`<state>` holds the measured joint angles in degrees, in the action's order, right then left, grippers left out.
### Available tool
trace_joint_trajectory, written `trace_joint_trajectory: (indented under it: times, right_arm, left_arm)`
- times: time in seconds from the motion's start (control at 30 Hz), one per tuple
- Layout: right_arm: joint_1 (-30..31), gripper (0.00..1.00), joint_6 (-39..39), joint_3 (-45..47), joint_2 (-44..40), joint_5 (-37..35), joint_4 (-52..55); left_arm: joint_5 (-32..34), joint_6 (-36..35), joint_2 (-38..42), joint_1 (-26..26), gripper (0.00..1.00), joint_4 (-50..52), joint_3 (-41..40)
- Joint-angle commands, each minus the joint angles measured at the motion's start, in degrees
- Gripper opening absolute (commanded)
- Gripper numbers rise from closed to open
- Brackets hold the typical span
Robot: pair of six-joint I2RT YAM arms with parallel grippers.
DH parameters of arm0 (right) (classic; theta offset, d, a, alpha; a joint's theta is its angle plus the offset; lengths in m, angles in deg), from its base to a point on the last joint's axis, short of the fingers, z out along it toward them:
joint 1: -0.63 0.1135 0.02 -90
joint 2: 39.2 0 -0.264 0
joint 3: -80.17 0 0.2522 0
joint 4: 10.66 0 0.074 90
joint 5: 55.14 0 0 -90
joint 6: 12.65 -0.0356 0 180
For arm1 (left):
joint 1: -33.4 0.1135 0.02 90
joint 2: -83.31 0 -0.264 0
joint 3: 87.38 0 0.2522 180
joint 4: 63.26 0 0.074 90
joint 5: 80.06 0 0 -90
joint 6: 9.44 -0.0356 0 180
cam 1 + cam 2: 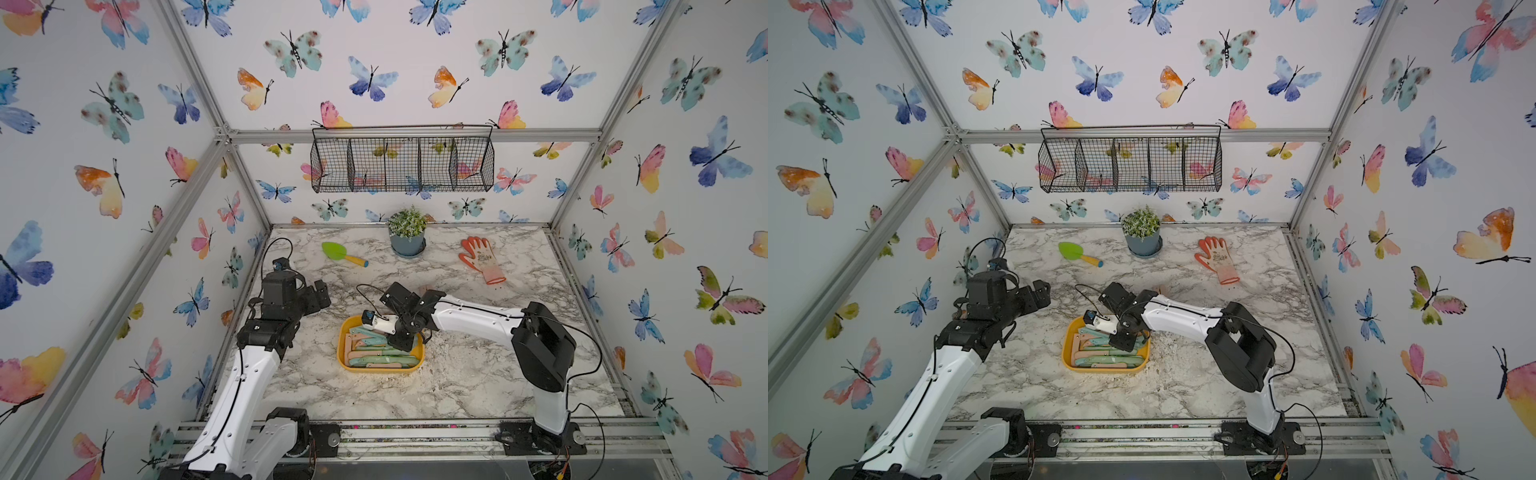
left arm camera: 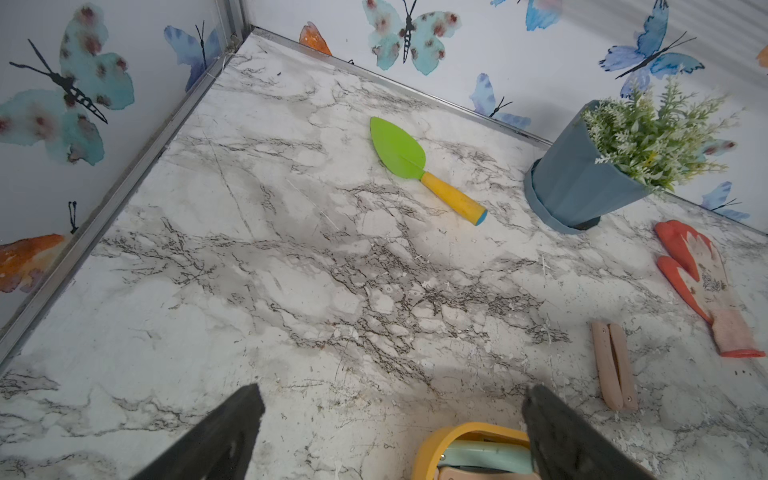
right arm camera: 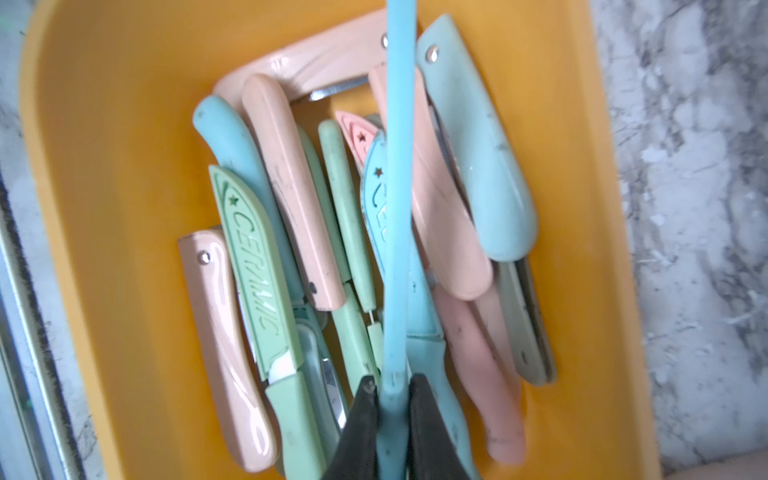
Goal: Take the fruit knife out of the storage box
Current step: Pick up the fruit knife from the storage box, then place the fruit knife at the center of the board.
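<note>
We find the right claw (image 3: pixel 392 386) clamped on a blue fruit knife (image 3: pixel 398 187), apparently edge-on, above the storage box (image 3: pixel 104 187). The left claw (image 2: pixel 395 395) stands wide over the counter (image 2: pixel 291 270).

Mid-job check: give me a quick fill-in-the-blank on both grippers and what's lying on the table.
1. The right gripper is shut on a ____ knife above the storage box.
2. The left gripper is ____, nothing between its fingers.
3. The trowel has a green blade and a ____ handle.
4. On the table, a folded pink knife lies beside the orange ____.
Missing words: blue; open; yellow; glove.
</note>
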<state>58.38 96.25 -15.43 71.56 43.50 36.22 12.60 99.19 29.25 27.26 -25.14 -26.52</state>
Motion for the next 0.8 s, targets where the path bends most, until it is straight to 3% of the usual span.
trace_joint_trajectory:
  times: [0.0,0.2,0.57,0.77]
  right_arm:
    - [0.08,0.07,-2.06,0.98,-1.72,0.01,-1.95]
    - [-2.97,0.05,-6.48,2.24,-5.55,3.38,-6.03]
    - [-16.92,0.04,-18.13,9.47,-15.93,13.04,-16.32]
    - [-24.51,0.04,-23.76,14.90,-19.99,16.93,-21.42]
  left_arm:
    - [-0.28,-0.53,0.58,-0.22,0.98,-0.10,0.47]
    - [-0.46,-0.62,0.59,-0.20,0.98,-0.19,0.37]
    - [-2.23,-0.92,0.70,-0.20,0.98,-0.45,0.33]
    - [-6.85,-1.92,-0.15,-0.69,0.98,-1.49,0.10]
